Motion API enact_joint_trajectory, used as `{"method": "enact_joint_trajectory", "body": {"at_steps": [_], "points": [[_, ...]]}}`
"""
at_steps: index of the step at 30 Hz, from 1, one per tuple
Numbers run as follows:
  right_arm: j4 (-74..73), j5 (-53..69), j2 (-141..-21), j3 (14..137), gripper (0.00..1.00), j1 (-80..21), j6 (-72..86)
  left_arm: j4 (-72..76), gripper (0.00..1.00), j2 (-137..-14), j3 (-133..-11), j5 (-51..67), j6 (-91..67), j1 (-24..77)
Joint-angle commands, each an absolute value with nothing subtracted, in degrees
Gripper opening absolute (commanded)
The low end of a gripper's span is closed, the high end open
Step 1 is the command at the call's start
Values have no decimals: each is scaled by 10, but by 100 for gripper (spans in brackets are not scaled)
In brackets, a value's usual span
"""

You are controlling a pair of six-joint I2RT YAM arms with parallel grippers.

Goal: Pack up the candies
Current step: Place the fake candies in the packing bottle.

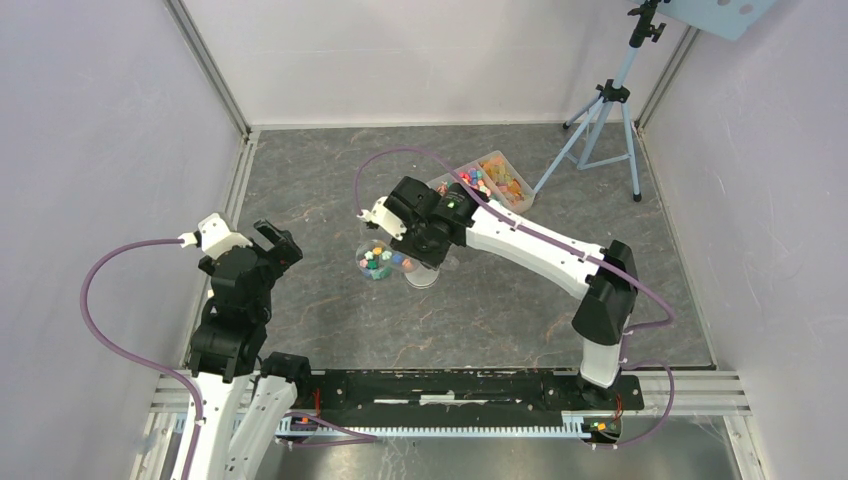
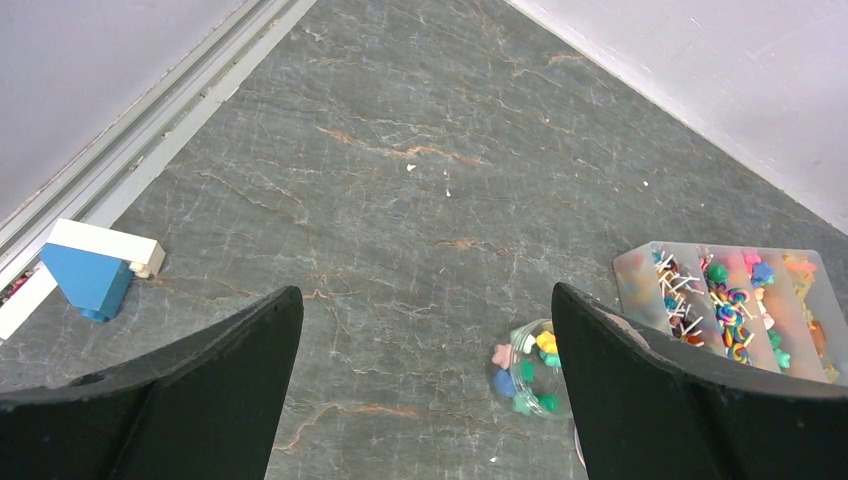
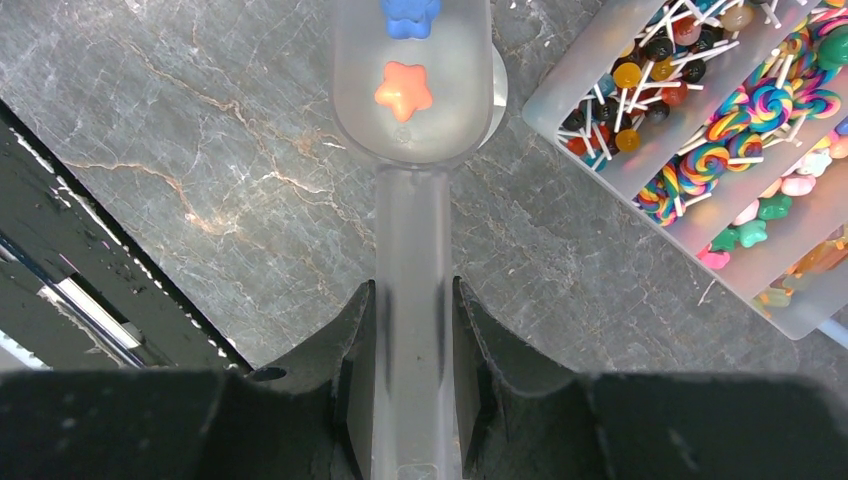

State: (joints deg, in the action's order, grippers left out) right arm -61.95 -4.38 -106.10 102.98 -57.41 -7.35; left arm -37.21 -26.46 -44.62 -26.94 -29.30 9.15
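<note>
Right wrist view — right gripper clamped on the clear scoop handle, bowl level ahead of its fingers, likely so two candies stay aboard — left gripper spread wide, empty.

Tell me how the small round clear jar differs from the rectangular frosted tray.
The small round clear jar is undivided; the rectangular frosted tray is larger and split into compartments. The jar holds a few mixed candies; the tray keeps lollipops and other candies sorted by compartment. Both are see-through and hold colourful candies.
</note>
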Motion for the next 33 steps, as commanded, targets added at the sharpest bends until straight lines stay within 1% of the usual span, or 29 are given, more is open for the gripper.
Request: {"method": "enact_joint_trajectory", "body": {"at_steps": [1,14,33], "points": [[-638,-54,-1069,1072,0,-578,-79,-363,100,-259,-457,-285,-283,95],[-654,-57,-1079,1099,0,-580,-80,-363,100,-260,-457,-286,-284,97],[-657,-44,-1094,1092,0,-597,-78,-363,100,-257,-457,-287,-283,99]]}}
